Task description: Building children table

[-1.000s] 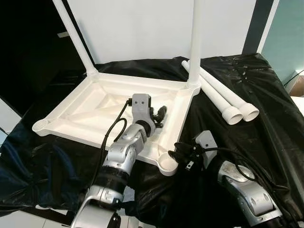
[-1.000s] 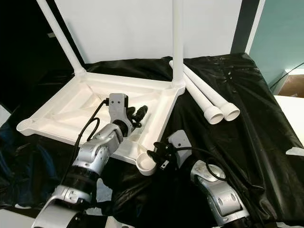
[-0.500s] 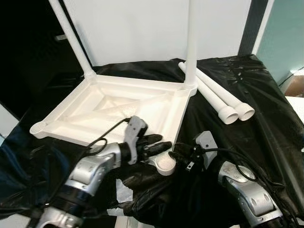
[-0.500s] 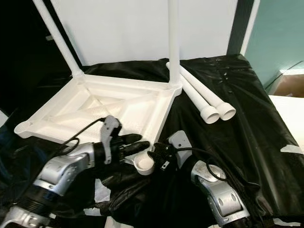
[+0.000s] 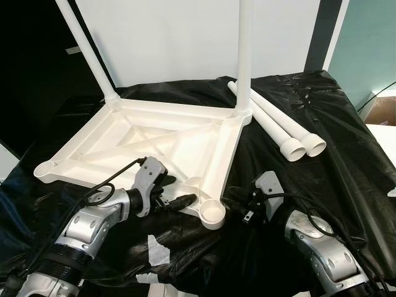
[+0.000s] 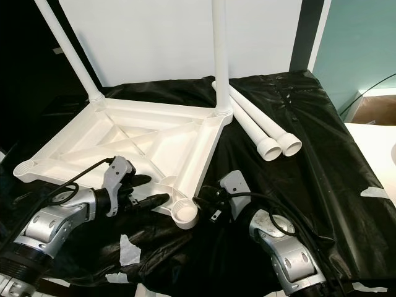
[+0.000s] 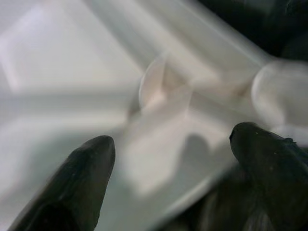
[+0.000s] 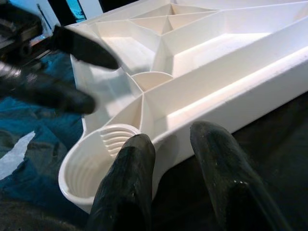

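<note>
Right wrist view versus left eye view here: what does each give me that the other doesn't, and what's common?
Right wrist view: the ridges inside the near corner socket. Left eye view: two legs standing in the far sockets, and two loose legs lying on the black sheet. Both: the upturned white tabletop, the open left tool at its near edge and the open right tool by that corner socket.

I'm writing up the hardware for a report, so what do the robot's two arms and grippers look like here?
Both arms are silver, rounded metal segments with black ribbed joint rings. The left arm and right arm each carry a light grey camera block at the wrist, with looping black cables running along them. The left gripper and right gripper each have two long, glossy black fingers with rounded tips.
</note>
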`<state>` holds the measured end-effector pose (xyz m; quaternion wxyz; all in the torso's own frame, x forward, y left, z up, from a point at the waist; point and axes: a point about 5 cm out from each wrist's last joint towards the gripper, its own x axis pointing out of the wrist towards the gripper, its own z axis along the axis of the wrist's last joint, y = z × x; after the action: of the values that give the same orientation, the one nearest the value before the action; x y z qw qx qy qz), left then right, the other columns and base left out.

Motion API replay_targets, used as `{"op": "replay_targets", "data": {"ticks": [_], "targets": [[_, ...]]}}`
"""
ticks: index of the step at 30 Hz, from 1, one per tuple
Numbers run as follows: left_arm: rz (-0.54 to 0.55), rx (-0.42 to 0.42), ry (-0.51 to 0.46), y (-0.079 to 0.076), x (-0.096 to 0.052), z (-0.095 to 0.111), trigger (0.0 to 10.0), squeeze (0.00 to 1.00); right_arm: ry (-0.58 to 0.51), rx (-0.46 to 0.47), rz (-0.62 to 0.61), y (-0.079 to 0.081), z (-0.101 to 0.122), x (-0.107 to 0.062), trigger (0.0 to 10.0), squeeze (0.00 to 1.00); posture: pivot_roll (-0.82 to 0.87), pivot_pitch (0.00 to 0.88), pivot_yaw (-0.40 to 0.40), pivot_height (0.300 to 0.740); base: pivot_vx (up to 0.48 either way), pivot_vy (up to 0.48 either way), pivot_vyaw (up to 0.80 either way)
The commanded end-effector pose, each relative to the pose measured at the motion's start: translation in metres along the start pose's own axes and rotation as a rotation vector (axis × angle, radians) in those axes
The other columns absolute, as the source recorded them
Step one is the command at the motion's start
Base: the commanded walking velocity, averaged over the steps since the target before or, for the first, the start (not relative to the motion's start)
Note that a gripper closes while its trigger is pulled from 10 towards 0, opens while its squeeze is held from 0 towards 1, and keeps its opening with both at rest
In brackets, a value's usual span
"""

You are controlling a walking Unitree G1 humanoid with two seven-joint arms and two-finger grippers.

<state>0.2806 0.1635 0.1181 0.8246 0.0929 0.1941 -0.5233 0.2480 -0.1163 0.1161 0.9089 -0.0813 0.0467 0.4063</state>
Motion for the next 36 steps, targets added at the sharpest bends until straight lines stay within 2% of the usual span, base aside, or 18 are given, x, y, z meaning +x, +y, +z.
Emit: {"op": "replay_targets", "data": {"ticks": [1, 2, 3, 5, 7, 11, 17, 20, 23, 24, 25, 26, 27, 28, 29, 30, 34, 36], "targets": [[-0.281, 0.004, 0.041, -0.013, -0.008, -0.008, 10.0, 1.00, 0.005, -0.002, 0.002, 0.001, -0.001, 0.001, 10.0, 0.00, -0.06, 0.000, 0.122, 0.740, 0.000, 0.000, 0.00], [-0.281, 0.004, 0.041, -0.013, -0.008, -0.008, 10.0, 1.00, 0.005, -0.002, 0.002, 0.001, -0.001, 0.001, 10.0, 0.00, -0.06, 0.000, 0.122, 0.740, 0.000, 0.000, 0.00], [-0.298, 0.002, 0.037, -0.014, -0.011, -0.008, 10.0, 0.76, 0.006, -0.002, 0.002, 0.001, -0.001, 0.001, 10.0, 0.00, -0.06, 0.000, 0.123, 0.740, 0.000, 0.000, 0.00], [-0.298, 0.002, 0.037, -0.014, -0.011, -0.008, 10.0, 0.76, 0.006, -0.002, 0.002, 0.001, -0.001, 0.001, 10.0, 0.00, -0.06, 0.000, 0.123, 0.740, 0.000, 0.000, 0.00], [-0.341, -0.001, -0.012, -0.018, -0.016, -0.002, 10.0, 0.36, 0.007, -0.003, 0.001, 0.001, -0.002, 0.001, 10.0, 0.00, -0.06, 0.000, 0.123, 0.740, 0.000, 0.000, 0.00], [-0.362, 0.011, -0.017, -0.021, -0.016, -0.003, 10.0, 0.35, 0.009, -0.004, 0.000, 0.002, -0.002, 0.000, 10.0, 0.00, -0.06, 0.000, 0.123, 0.740, 0.000, 0.000, 0.00], [-0.233, 0.085, -0.137, -0.012, 0.007, 0.005, 10.0, 0.33, 0.008, -0.007, 0.004, 0.002, -0.001, 0.000, 10.0, 0.00, -0.06, 0.000, 0.117, 0.740, 0.000, 0.000, 0.00], [-0.227, 0.099, -0.152, -0.012, 0.009, 0.007, 10.0, 0.33, 0.008, -0.007, 0.005, 0.002, 0.000, 0.001, 10.0, 0.00, -0.06, 0.000, 0.116, 0.740, 0.000, 0.000, 0.00], [-0.215, 0.142, -0.109, -0.011, 0.014, 0.003, 10.0, 0.29, 0.007, -0.009, 0.007, 0.002, 0.000, 0.001, 10.0, 0.00, -0.06, 0.000, 0.117, 0.740, 0.000, 0.000, 0.00], [-0.178, 0.189, -0.003, -0.007, 0.018, -0.006, 10.0, 0.27, 0.005, -0.009, 0.007, 0.002, 0.001, 0.002, 10.0, 0.00, -0.06, 0.000, 0.120, 0.740, 0.000, 0.000, 0.00], [-0.178, 0.189, -0.003, -0.007, 0.018, -0.006, 10.0, 0.27, 0.005, -0.009, 0.007, 0.002, 0.001, 0.002, 10.0, 0.00, -0.06, 0.000, 0.120, 0.740, 0.000, 0.000, 0.00], [-0.146, 0.229, 0.086, -0.004, 0.020, -0.015, 10.0, 0.25, 0.004, -0.009, 0.006, 0.002, 0.001, 0.003, 10.0, 0.00, -0.06, 0.000, 0.120, 0.740, 0.000, 0.000, 0.00], [-0.126, 0.254, 0.160, -0.001, 0.021, -0.022, 10.0, 0.12, 0.002, -0.009, 0.006, 0.002, 0.001, 0.003, 10.0, 0.00, -0.06, 0.000, 0.122, 0.740, 0.000, 0.000, 0.00], [-0.126, 0.254, 0.160, -0.001, 0.021, -0.022, 10.0, 0.12, 0.002, -0.009, 0.006, 0.002, 0.001, 0.003, 10.0, 0.00, -0.06, 0.000, 0.122, 0.740, 0.000, 0.000, 0.00], [-0.111, 0.256, 0.221, 0.001, 0.021, -0.027, 10.0, 0.00, 0.001, -0.008, 0.005, 0.002, 0.001, 0.003, 10.0, 0.00, -0.06, 0.000, 0.122, 0.740, 0.000, 0.000, 0.00], [-0.121, 0.247, 0.262, 0.001, 0.019, -0.031, 10.0, 0.00, 0.000, -0.008, 0.003, 0.003, 0.001, 0.003, 10.0, 0.00, -0.06, 0.000, 0.124, 0.740, 0.000, 0.000, 0.00], [-0.145, 0.234, 0.285, 0.001, 0.017, -0.035, 10.0, 0.00, 0.000, -0.006, -0.002, 0.002, 0.001, 0.003, 10.0, 0.00, -0.07, 0.000, 0.124, 0.740, 0.000, 0.000, 0.00], [-0.184, 0.209, 0.249, 0.000, 0.013, -0.032, 10.0, 0.00, 0.000, -0.003, -0.004, 0.002, 0.000, 0.002, 10.0, 0.00, -0.06, 0.000, 0.124, 0.740, 0.000, 0.000, 0.00]]}}
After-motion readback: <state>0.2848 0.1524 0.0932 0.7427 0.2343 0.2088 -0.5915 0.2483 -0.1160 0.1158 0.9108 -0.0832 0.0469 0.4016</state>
